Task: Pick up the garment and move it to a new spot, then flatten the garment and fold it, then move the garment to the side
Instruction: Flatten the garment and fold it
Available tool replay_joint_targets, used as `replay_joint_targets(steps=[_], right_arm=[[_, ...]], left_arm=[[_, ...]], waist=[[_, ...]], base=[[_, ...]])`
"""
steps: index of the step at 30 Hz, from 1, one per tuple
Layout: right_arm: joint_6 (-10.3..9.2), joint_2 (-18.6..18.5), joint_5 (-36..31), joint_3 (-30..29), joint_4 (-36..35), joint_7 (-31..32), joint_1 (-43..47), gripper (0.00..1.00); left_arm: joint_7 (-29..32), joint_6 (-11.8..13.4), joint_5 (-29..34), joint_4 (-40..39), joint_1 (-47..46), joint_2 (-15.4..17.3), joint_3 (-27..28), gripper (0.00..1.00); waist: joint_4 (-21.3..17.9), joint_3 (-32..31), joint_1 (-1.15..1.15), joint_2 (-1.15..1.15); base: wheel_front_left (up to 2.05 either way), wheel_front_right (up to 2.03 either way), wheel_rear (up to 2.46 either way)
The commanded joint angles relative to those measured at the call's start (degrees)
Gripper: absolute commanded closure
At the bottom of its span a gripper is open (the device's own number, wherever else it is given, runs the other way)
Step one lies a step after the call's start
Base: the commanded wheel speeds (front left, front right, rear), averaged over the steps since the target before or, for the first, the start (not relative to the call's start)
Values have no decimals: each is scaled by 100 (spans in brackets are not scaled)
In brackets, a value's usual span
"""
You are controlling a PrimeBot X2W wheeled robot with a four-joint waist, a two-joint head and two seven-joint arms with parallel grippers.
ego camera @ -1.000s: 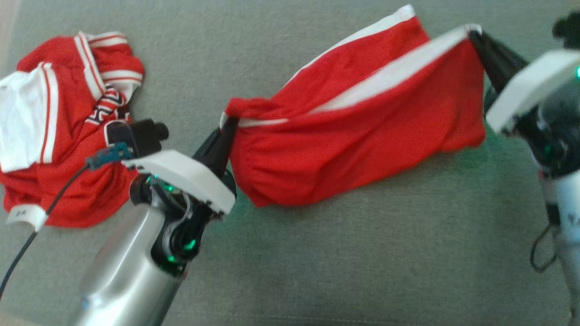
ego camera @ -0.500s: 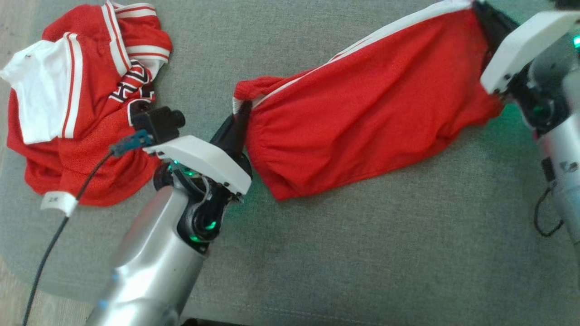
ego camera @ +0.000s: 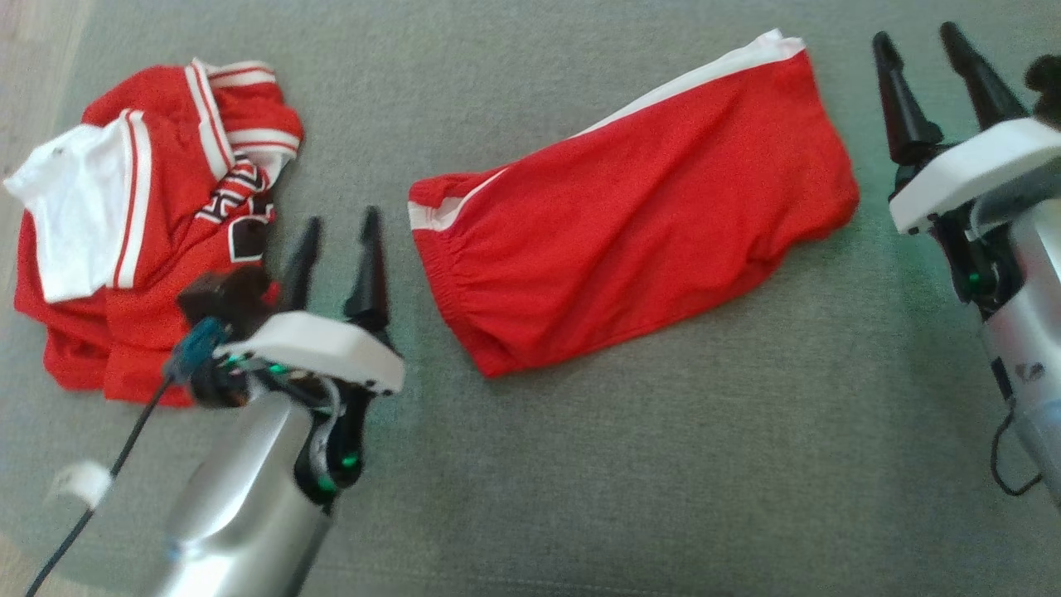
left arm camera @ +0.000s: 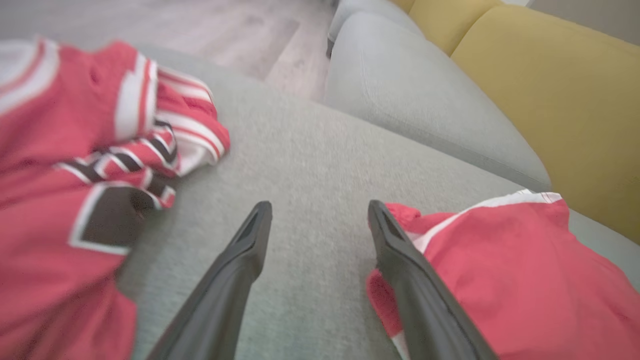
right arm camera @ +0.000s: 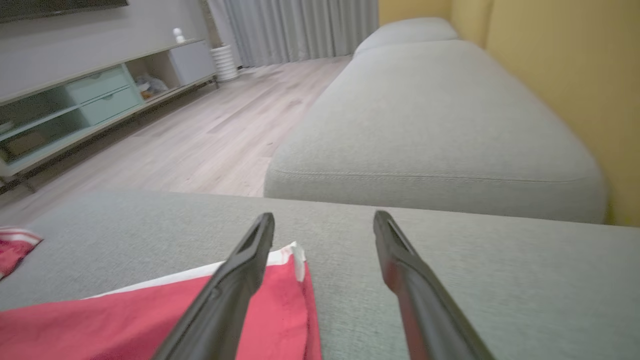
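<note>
The garment, red shorts [ego camera: 630, 232] with a white side stripe, lies folded and flat on the grey cushion [ego camera: 580, 464], slanting up to the right. My left gripper [ego camera: 341, 218] is open just left of the waistband end, holding nothing. In the left wrist view, the left gripper [left arm camera: 319, 205] hovers over bare cushion, and the shorts [left arm camera: 500, 270] lie beside its right finger. My right gripper [ego camera: 914, 33] is open just right of the shorts' far corner. In the right wrist view, the right gripper [right arm camera: 324, 215] is empty, with the shorts' corner [right arm camera: 150, 320] behind its left finger.
A crumpled red and white jersey [ego camera: 149, 224] lies at the cushion's left, close to my left wrist, and appears too in the left wrist view [left arm camera: 60, 165]. A yellow backrest [left arm camera: 550, 85] and a second grey cushion [right arm camera: 430, 125] lie beyond. Wooden floor [right arm camera: 200, 135] and a low cabinet [right arm camera: 75, 100] are further off.
Both grippers have opened and let go of the shorts, which now rest flat on the cushion. Both grippers have drawn back off the cloth. The camera has shifted.
</note>
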Motion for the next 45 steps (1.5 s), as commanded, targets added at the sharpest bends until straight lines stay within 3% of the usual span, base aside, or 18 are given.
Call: replay_joint_targets(steps=[1,7,12,16,26,45], right_arm=[[-4,24,-164,-101,-235,-204,107,0],[-4,394,-1194,-956,-1062,-432,869,0],[-4,871,-1740,-1507,-2256,-71,1803,0],[-4,1231,-2079,-1855,-3249,349,2637,0],[-4,1762,-2320,-2171,-4651,1011,3861,0],[-4,1891,-2302,-2435,-4959,1428,4036,0]], left_arm=[[-267,166,223,-277,-22,265,259,0],[-944,913,1253,-813,223,846,308,0],[-1043,1179,1674,-1206,519,1131,307,0],[-858,1265,1755,-1393,732,1318,231,0],[-503,1342,1634,-1503,1004,1510,224,0],[-415,1325,1415,-1524,998,1439,227,0]], waist=[[-149,-175,1,0],[-438,-557,1,0],[-641,-711,1,0],[-752,-716,1,0],[-951,-674,1,0],[-906,-575,1,0]], base=[[0,0,0],[0,0,0],[0,0,0],[0,0,0],[0,0,0],[0,0,0]])
